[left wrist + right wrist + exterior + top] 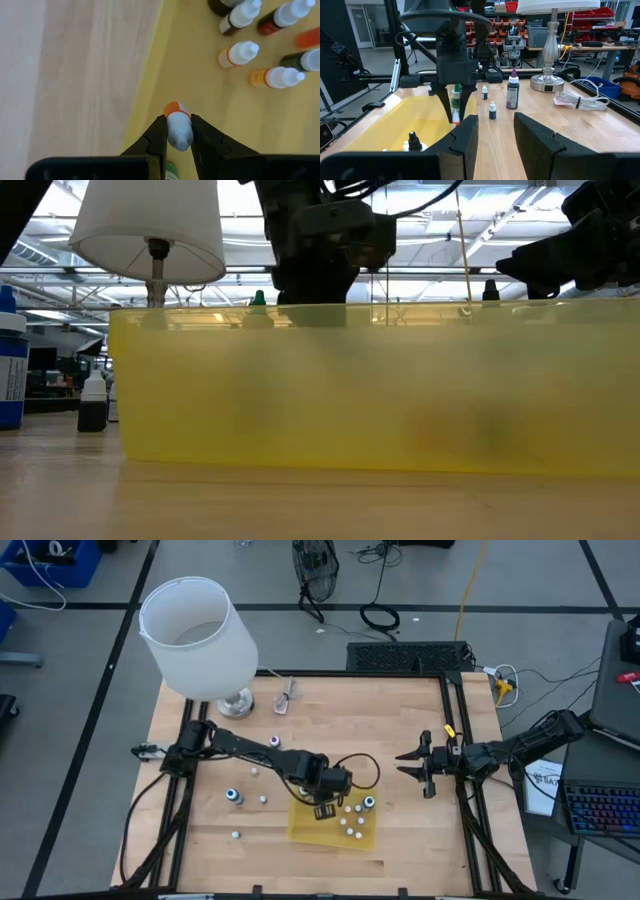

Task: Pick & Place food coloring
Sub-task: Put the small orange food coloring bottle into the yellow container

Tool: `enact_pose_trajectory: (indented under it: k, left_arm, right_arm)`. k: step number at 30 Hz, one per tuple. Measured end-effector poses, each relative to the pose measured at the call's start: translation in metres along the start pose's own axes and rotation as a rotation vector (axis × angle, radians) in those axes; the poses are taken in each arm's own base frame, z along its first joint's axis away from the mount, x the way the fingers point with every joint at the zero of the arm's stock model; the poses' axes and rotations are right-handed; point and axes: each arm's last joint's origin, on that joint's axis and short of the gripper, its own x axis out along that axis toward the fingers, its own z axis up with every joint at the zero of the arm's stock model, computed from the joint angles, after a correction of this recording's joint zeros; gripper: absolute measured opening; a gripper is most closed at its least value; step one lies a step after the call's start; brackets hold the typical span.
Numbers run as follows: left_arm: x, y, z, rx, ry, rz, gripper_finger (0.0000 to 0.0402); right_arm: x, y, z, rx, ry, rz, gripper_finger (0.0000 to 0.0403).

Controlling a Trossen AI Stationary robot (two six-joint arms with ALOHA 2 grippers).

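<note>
Food coloring bottle [178, 127], tiny, orange at one end and pale at the other, pinched tight between the left jaws. Held over the yellow tray [305, 828], close to the tray's left edge. Touching the tray floor or not: cannot tell.

Left arm [260, 750] stretched in from the left side of the worktop [400, 720], bent down over the tray.

A bit farther along inside the same tray, more tiny bottles [239, 53] standing upright with white caps. Some whitish, one orange-yellow, some dark. Bunched together in the tray's right half, well apart from the held one.

Outside the tray, on the bare wood to its left, a few loose bottles. One with a blue cap [234, 797], a small pale one [263, 800] just beside it, another pale one [236, 834] nearer the front edge. Farther back, one more small one [254, 772] and a purple one [275, 741].

Off to the right of the tray, right arm [480, 757] waiting above the wood. Right jaws partly open, nothing between them, pointing toward the tray.

Farthest back, at the left rear corner, a lamp [200, 640] with a big white shade and a shiny base. Just beside that base, a bundled white cord [287, 697] with a tag.
</note>
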Motion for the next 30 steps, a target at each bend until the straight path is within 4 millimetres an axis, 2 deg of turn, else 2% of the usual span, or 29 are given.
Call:
enact_pose_trajectory:
  k: [4,14,21,30]
  left_arm:
    - [0.007,0.005,0.000,-0.012,-0.009,-0.027,0.0063]
    - [0.021,0.006,-0.016,-0.041,0.062,-0.033,0.0063]
    - [0.025,0.006,-0.018,-0.047,0.048,-0.039,0.0063]
    - [0.025,0.005,-0.014,-0.062,0.004,-0.056,0.0158]
  right_arm:
    - [0.000,0.000,0.000,0.000,0.000,0.000,0.0114]
    - [0.000,0.000,0.000,0.000,0.000,0.000,0.0114]
    - [0.000,0.000,0.000,0.000,0.000,0.000,0.0114]
    - [0.000,0.000,0.000,0.000,0.000,0.000,0.0114]
